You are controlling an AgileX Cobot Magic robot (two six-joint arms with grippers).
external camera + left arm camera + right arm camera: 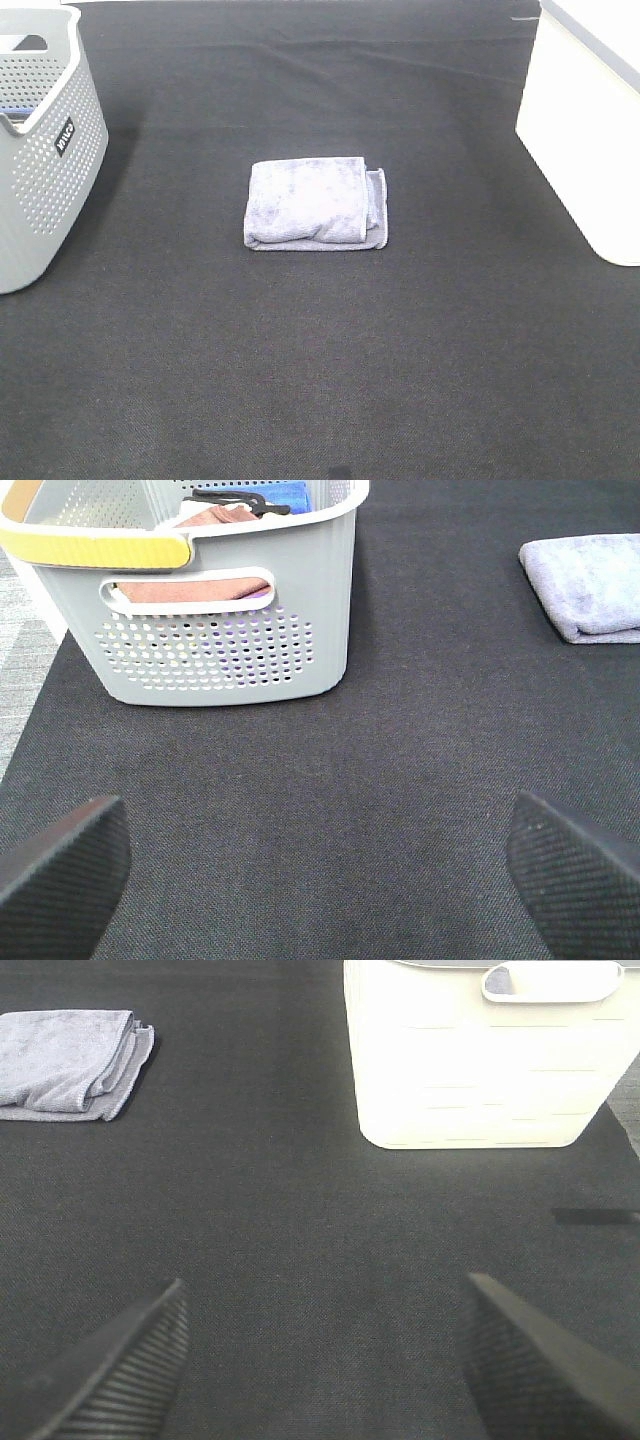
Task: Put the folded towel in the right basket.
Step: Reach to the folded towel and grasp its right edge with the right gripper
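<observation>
A folded pale lavender towel (315, 203) lies flat on the dark mat in the middle of the table. It also shows in the left wrist view (590, 585) and in the right wrist view (72, 1063). The right basket (590, 130) is plain white and stands at the right edge; the right wrist view shows its wall (480, 1070). Neither arm shows in the exterior high view. My left gripper (320, 870) is open and empty, over bare mat. My right gripper (325, 1360) is open and empty, over bare mat, well short of the towel and the basket.
A grey perforated basket (40, 150) with a yellow-padded handle stands at the left edge; the left wrist view shows it (220, 630) holding folded cloths. The dark mat (320, 360) covers the table.
</observation>
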